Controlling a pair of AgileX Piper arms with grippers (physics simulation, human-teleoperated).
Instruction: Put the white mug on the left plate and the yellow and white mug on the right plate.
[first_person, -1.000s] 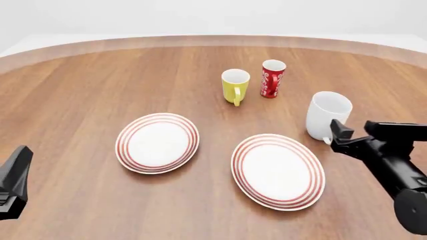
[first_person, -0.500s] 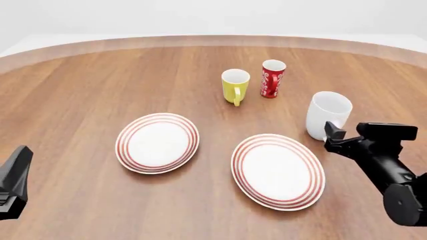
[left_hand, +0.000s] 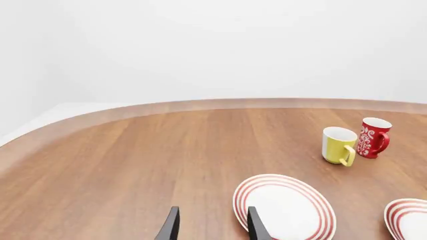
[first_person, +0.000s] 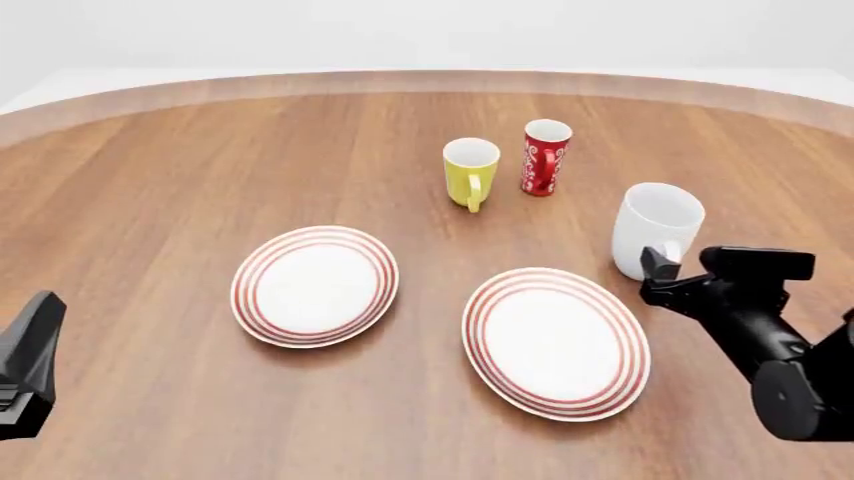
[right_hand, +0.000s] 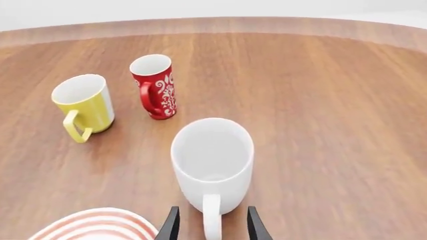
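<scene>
The white mug (first_person: 657, 228) stands upright at the right, handle toward me; it also shows in the right wrist view (right_hand: 212, 160). My right gripper (first_person: 663, 275) is open just behind its handle, and in the right wrist view (right_hand: 212, 227) the fingertips stand either side of the handle. The yellow and white mug (first_person: 470, 172) stands at the back middle. The left plate (first_person: 315, 285) and the right plate (first_person: 555, 342) lie bare in front. My left gripper (first_person: 27, 365) is open and empty at the near left, short of the left plate (left_hand: 283, 207).
A slim red cup with white swirls (first_person: 545, 157) stands right beside the yellow and white mug, between it and the white mug. The table's curved far edge (first_person: 427, 80) runs behind them.
My right gripper has moved left and forward, closing in on the white mug's handle. The left arm, mugs and plates have not moved.
</scene>
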